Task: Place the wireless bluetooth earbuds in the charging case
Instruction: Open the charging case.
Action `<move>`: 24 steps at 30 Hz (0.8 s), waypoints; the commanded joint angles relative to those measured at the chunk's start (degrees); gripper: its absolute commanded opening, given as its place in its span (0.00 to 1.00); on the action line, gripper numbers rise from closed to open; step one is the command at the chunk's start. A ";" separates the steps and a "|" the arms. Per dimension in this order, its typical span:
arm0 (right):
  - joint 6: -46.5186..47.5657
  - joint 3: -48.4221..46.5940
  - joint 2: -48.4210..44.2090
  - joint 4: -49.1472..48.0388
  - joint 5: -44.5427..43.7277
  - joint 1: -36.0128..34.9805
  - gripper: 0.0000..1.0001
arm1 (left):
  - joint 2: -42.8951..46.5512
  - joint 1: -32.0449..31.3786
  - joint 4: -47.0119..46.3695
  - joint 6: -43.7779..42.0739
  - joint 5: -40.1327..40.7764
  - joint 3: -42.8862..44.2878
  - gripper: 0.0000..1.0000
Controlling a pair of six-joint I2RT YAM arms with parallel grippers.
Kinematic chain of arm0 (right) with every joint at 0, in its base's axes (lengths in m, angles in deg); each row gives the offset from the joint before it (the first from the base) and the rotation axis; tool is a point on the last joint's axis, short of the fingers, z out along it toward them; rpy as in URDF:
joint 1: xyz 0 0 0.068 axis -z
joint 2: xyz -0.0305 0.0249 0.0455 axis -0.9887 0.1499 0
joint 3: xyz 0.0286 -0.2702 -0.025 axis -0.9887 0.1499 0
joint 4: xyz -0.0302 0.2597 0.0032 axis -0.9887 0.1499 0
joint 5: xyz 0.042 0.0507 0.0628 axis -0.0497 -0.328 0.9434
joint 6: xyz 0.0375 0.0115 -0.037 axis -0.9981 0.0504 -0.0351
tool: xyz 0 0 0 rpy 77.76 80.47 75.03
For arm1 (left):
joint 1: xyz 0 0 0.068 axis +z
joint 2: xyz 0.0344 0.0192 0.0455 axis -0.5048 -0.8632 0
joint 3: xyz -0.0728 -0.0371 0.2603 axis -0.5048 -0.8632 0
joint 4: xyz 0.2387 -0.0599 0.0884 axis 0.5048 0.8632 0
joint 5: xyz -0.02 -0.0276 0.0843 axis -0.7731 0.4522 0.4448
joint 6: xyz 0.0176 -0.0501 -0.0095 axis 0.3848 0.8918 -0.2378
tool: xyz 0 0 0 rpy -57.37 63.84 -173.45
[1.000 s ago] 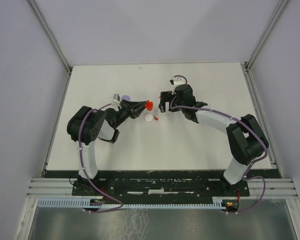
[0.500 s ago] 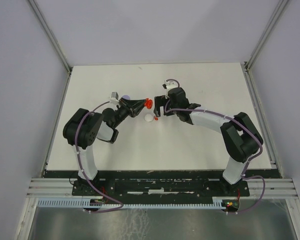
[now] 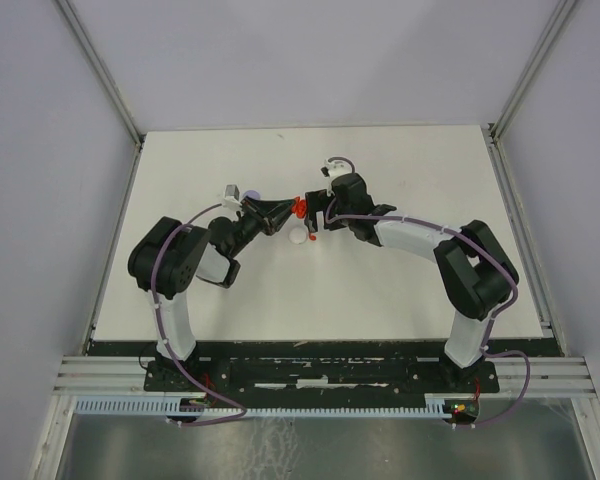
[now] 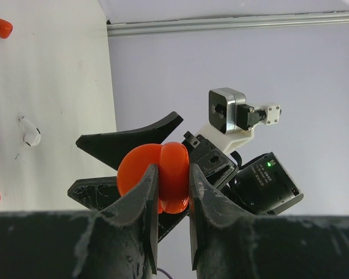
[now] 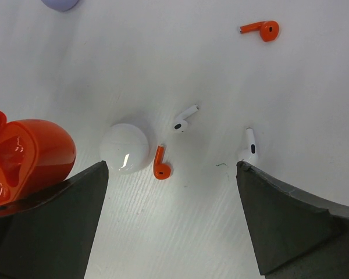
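My left gripper (image 4: 173,189) is shut on the open red charging case (image 4: 163,171) and holds it above the table; it shows in the top view (image 3: 298,207) too. My right gripper (image 5: 171,170) is open, right beside the case (image 5: 29,154), hovering over the table. Between its fingers lies a red earbud (image 5: 160,164). Two white earbuds (image 5: 184,118) (image 5: 248,145) lie just beyond. Another red earbud (image 5: 262,29) lies farther off. In the top view the right gripper (image 3: 319,214) faces the left gripper (image 3: 290,209).
A white round case (image 5: 124,148) lies shut next to the red earbud, also seen in the top view (image 3: 298,237). A lavender case (image 5: 61,3) shows at the right wrist view's top edge. The white table (image 3: 400,280) is bounded by walls at the back and sides.
My right gripper has moved left, closer to the red case. My left gripper has barely moved with the case still in it.
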 commanded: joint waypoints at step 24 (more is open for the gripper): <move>-0.38 -3.87 1.94 -2.27 -0.70 -0.42 0.99 | 1.20 -2.38 -1.61 -3.22 0.46 2.10 0.31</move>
